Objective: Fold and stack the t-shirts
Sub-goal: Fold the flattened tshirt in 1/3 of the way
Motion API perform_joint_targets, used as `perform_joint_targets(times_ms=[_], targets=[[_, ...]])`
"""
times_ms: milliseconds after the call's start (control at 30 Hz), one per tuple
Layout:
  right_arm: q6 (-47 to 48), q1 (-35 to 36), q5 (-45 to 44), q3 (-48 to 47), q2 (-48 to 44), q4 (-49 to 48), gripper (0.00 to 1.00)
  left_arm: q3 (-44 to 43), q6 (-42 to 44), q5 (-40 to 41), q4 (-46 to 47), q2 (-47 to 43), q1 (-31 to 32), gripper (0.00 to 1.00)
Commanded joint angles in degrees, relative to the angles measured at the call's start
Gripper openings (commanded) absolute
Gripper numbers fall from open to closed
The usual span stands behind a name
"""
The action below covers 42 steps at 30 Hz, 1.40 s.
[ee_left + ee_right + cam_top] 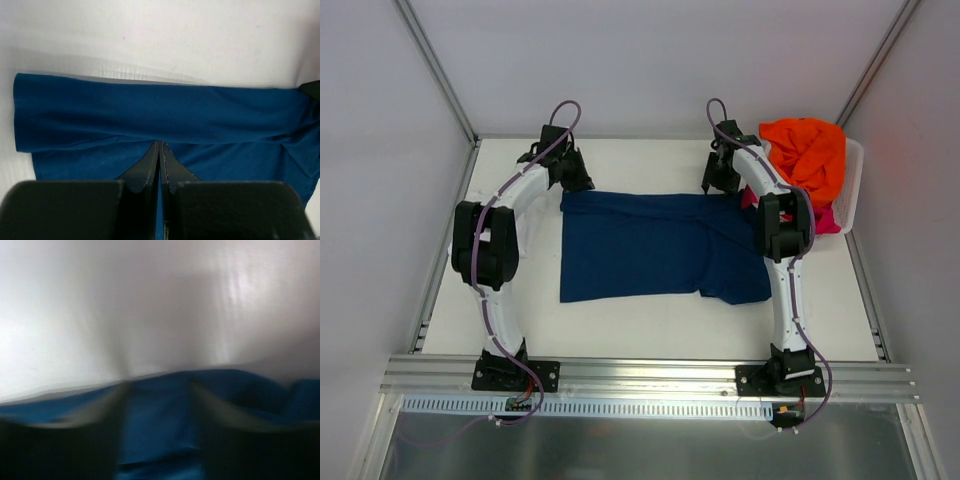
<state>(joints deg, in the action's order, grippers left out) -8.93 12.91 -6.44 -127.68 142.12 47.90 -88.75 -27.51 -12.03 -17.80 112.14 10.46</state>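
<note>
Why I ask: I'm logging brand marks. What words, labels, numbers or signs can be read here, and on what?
None can be read. The navy t-shirt, the orange t-shirt and the white basket show no print; the arms bear no legible marking. The right wrist view is too blurred to read anything.

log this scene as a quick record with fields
navy shirt: spread on the table, partly folded
left pincer: shut, at the shirt's far left corner; grip on cloth unclear
right pincer: open, over the shirt's far right edge; view blurred
orange shirt: crumpled, on top in the basket
pink shirt: under the orange one, mostly hidden
</note>
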Motion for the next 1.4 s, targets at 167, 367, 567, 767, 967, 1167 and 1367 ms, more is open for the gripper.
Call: perform_joint_targets(times_ms=[167, 367, 567, 767, 967, 1167, 1367], targets=[[2.86, 2.03, 1.43, 9.71, -7.89, -8.51, 0.84, 0.24, -2.46, -0.54, 0.23, 7.04, -0.62, 0.00], [3.04, 2.38, 0.38, 12.36, -12.91, -9.31, 0.84, -0.89, -2.03, 2.10, -2.15, 8.80, -0.79, 0.00], [3.57, 3.70, -1.03, 18.95, -18.11, -11.86, 0.84, -2.74, -1.32, 5.00, -4.61, 10.73, -1.93, 0.00], [4.00, 4.67, -2.35, 23.08, -22.94, -12.65, 0.84, -4.32, -0.97, 4.56, -5.40, 12.66, -5.27, 0.00], [4.18, 5.29, -4.37, 26.25, -26.90, -13.18, 0.85, -7.22, -0.44, 4.65, -6.63, 15.30, -7.38, 0.00], [4.45, 5.38, -6.13, 26.25, -27.26, -12.57, 0.85, -10.30, -0.18, 4.04, -8.03, 16.44, -9.31, 0.00], [4.27, 5.46, -7.27, 26.08, -25.76, -12.04, 0.85, -13.46, -0.09, 4.21, -9.53, 18.20, -10.54, 0.00]])
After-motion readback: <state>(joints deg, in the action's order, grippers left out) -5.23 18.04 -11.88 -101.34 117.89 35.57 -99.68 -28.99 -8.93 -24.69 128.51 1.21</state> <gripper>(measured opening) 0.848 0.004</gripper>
